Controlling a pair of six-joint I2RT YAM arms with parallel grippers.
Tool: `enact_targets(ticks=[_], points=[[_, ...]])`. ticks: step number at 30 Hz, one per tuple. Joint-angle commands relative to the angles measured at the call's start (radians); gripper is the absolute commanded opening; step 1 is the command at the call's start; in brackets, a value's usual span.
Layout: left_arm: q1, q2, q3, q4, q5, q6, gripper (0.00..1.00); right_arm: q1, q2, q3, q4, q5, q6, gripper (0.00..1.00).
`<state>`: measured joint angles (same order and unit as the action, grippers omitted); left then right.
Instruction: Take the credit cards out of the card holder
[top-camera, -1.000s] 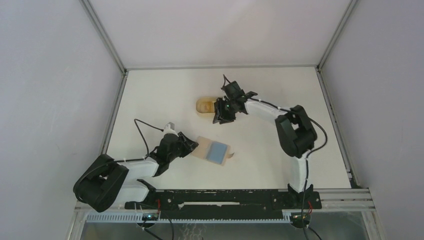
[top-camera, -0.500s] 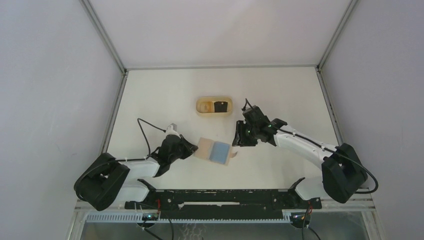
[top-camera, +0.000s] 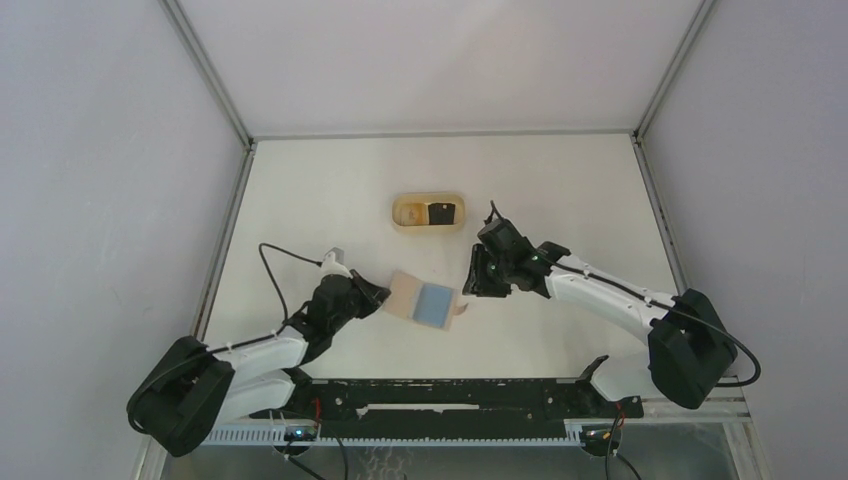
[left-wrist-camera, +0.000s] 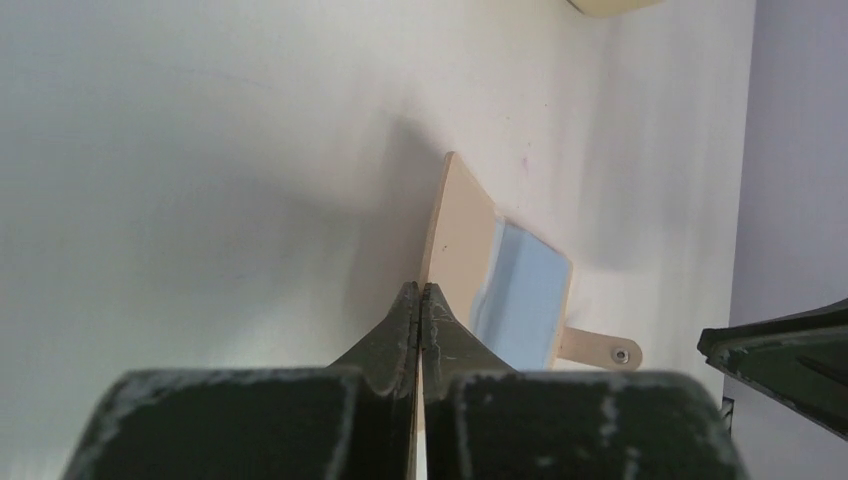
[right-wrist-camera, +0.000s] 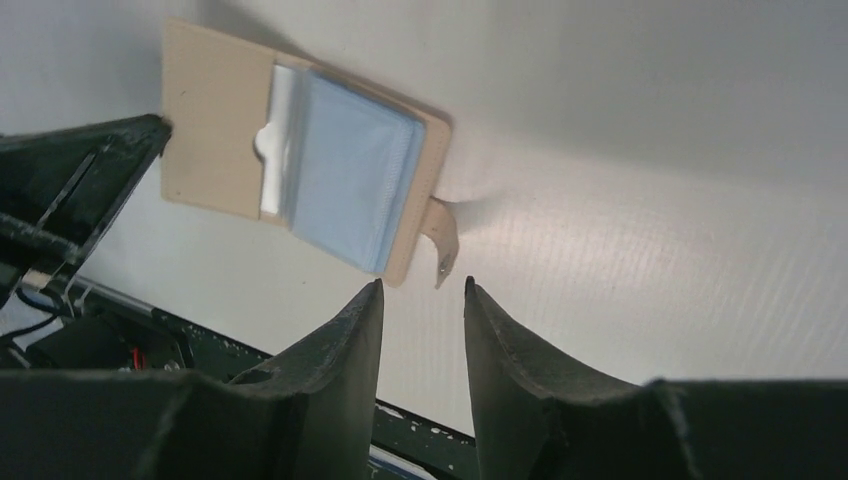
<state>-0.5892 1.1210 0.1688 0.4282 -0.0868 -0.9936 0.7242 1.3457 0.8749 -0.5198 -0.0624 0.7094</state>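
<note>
The tan card holder (top-camera: 408, 294) lies open on the table, with the light blue card (top-camera: 435, 302) in its pocket. My left gripper (top-camera: 380, 294) is shut on the holder's left edge; the left wrist view shows the fingertips (left-wrist-camera: 443, 325) pinching the tan edge (left-wrist-camera: 460, 230), with the blue card (left-wrist-camera: 525, 290) beyond. My right gripper (top-camera: 468, 287) is open and empty just right of the holder's snap tab (right-wrist-camera: 440, 238). In the right wrist view the blue card (right-wrist-camera: 345, 185) sits in the holder (right-wrist-camera: 210, 140). The black card (top-camera: 441, 213) lies in the tray.
A tan oval tray (top-camera: 410, 225) stands behind the holder at mid table. A black rail (top-camera: 440, 395) runs along the near edge. Grey walls with metal frame posts close in the left, right and back sides.
My right gripper has moved from the oval tray down to the right side of the holder, and the black card now shows in the tray. My left arm shifted slightly, still holding the holder.
</note>
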Motion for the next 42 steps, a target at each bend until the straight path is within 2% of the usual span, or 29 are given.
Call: enact_targets(ticks=[1,5,21,42], points=[[-0.004,-0.073,-0.039,-0.041,-0.059,0.019,0.00,0.016,0.032,0.054,-0.038,0.076,0.086,0.43],[-0.004,-0.112,-0.059,-0.049,-0.072,0.012,0.00,0.032,0.033,0.055,-0.052,0.106,0.105,0.37],[-0.004,-0.125,-0.048,-0.082,-0.078,0.020,0.00,0.055,0.127,0.068,0.033,0.042,0.115,0.38],[-0.004,-0.113,-0.053,-0.086,-0.084,0.016,0.00,0.074,0.159,0.082,0.017,0.030,0.100,0.33]])
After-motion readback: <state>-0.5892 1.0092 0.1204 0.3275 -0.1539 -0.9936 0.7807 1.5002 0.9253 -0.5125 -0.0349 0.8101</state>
